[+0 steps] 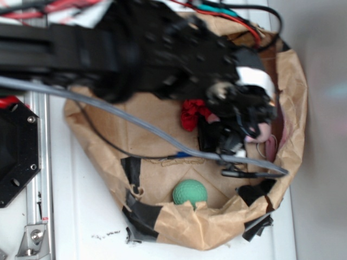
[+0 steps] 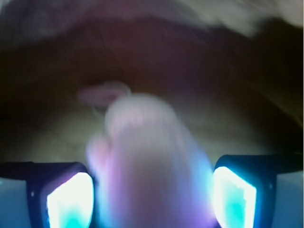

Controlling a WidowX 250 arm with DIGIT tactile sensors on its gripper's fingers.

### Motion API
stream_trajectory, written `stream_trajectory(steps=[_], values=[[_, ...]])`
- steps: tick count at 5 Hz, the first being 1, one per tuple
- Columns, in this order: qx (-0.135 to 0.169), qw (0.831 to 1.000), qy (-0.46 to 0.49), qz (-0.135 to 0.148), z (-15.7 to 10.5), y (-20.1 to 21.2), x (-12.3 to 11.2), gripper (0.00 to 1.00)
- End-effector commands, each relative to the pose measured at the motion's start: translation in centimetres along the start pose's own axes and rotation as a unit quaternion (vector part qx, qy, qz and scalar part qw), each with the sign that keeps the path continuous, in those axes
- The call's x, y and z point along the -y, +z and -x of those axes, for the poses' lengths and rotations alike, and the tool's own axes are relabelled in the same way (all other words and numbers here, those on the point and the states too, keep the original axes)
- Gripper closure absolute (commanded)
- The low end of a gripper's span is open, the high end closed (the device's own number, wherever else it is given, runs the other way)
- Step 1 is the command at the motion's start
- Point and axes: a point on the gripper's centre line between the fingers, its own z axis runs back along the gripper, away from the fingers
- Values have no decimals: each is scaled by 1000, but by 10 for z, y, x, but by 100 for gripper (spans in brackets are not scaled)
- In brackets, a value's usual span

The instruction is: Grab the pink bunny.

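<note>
White tabletop [image 1: 81, 216] lies under everything, with a metal rail [image 1: 39, 184] along its left side and a grey wall on the right. On this surface stands one brown paper bag [image 1: 217, 230], rolled down into a low basin and patched with black tape at the rim. I count inside it one green ball [image 1: 190, 192], one red cloth [image 1: 192, 114] and one pink bunny [image 1: 262, 131]. The ball rests near the front edge of the bag, well apart from the others. The red cloth lies near the middle, partly hidden by the black arm. One grey cable [image 1: 135, 122] crosses over the bag.

One gripper [image 1: 246, 130] reaches into the right part of the bag. In the wrist view the pink bunny [image 2: 147, 161] fills the space between the two fingers [image 2: 71, 199], which stand on its left and right sides. The picture is blurred, so I cannot tell if the pads already press the plush or only stand beside it. A small pink loop [image 2: 104, 92] shows just right of the bunny on the bag floor.
</note>
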Motion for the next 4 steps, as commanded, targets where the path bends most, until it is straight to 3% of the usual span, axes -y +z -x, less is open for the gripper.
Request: stream_trajectory(steps=[1,2,3,4], values=[[22,1000,-6,-19,-32,1,2,100],[-18,999,-14,-50,-18,13,3,100],[-115,991,-19,71,-3,72,24,100],[-103,995,-15,4,0,122,37,100]])
